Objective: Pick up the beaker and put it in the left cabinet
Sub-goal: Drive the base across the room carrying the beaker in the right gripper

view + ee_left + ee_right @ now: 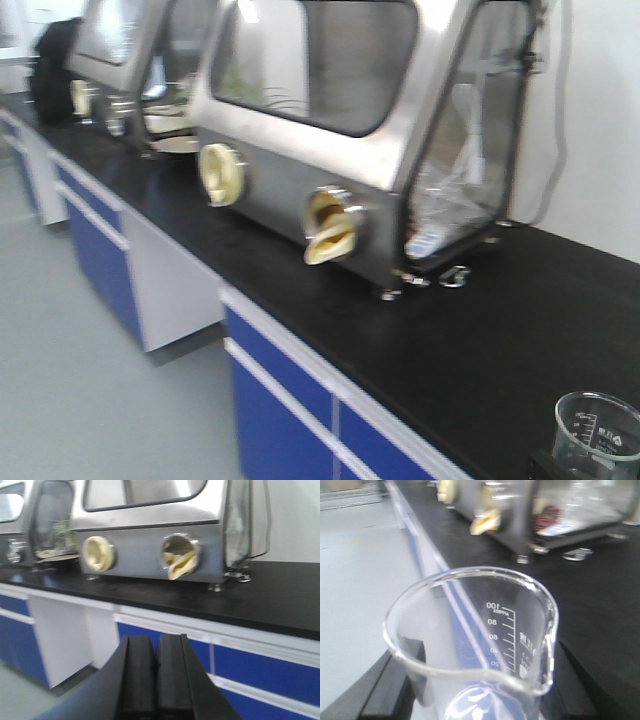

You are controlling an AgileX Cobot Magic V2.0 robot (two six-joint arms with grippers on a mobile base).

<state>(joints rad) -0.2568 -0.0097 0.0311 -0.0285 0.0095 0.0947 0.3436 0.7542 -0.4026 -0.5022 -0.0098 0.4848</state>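
The small clear glass beaker [480,645] with white graduation marks fills the right wrist view, held upright between the two black fingers [395,680] of my right gripper [480,690]. It also shows at the bottom right of the front view [597,435], above the black bench edge. My left gripper [156,675] is shut and empty, its black fingers pressed together, in front of the blue-fronted bench cupboards [260,670]. The pale grey left cabinet is out of view.
A long black bench top [470,320] runs along the wall on blue-fronted cupboards [280,400]. A steel glove box [360,130] with yellow glove ports stands on it, with a second one [120,50] farther left. Grey floor [80,390] lies to the left.
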